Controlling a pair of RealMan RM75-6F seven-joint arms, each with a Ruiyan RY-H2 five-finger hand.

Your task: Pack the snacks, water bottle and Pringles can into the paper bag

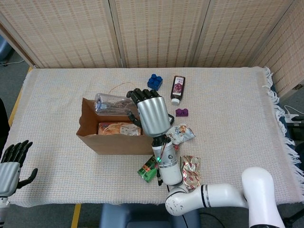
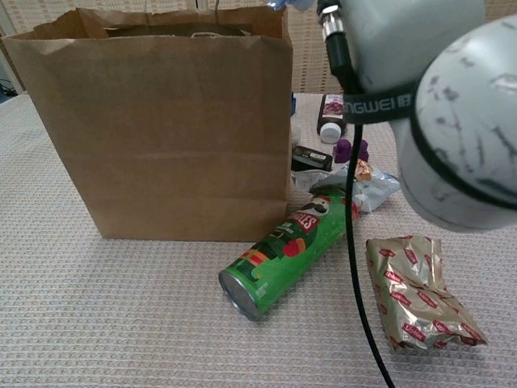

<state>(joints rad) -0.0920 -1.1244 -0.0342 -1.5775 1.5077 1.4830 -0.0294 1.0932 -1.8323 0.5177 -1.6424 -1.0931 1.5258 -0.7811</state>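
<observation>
Woven screens behind, cream cloth on the table point(image 1: 57, 95), and the paper bag point(image 1: 116, 135) stands open left of centre w/ one snack box point(image 1: 119, 128) already lying inside. Right hand point(image 1: 151, 114) is over the bag mouth, fingers wrapped round the water bottle point(image 1: 111, 103), which lies roughly horizontal across the top opening, not yet dropped in. In the chest view the right arm fills the upper right and the hand itself can't be made out there.

Left hand point(image 1: 12, 164) hangs off the near-left table edge, fingers spread, holding nothing.

Step in hand, by my read: bottle going into the bag. Next move calls for tipping or lowering it so it clears the rim and the handles, then letting go; bag wall is thin paper, so a nudge could fold it.

Waiting beside the bag: green Pringles can point(image 2: 287, 252) on its side, touching the bag's near corner area; gold-red snack pack point(image 2: 416, 295) just right of it; silver snack pouch point(image 2: 359, 184) behind the can. Dark bottle point(image 1: 177, 88), blue block point(image 1: 154, 81), purple block point(image 1: 182, 112) sit further back.
</observation>
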